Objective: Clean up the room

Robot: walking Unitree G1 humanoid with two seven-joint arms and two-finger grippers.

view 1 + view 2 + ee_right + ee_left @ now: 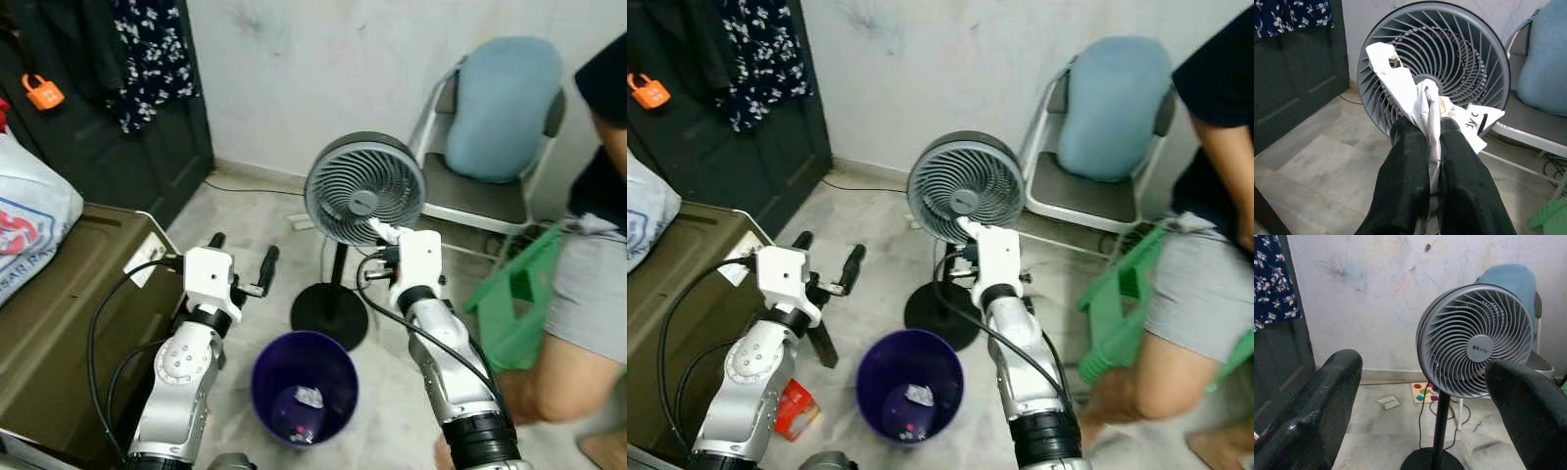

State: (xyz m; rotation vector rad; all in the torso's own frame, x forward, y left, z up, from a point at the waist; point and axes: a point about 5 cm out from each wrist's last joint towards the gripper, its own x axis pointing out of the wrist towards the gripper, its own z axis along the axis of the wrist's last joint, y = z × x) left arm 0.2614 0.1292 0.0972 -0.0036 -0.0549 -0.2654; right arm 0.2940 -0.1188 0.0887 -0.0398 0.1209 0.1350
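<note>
Marble floor holds a purple bin (304, 387); right hand (1431, 128) pinches scribbled white paper (1400, 88), left hand (242, 262) gapes.

Silver jointed arms, white wrist housings, looping black cables, long black end effector fingers (1312, 416)

Black fingers (1312, 406) spread apart; grey fan (1476, 340) beyond.

The fan (364, 191) and a person's leg (573, 323) hem in the purple bin (304, 387).
</note>
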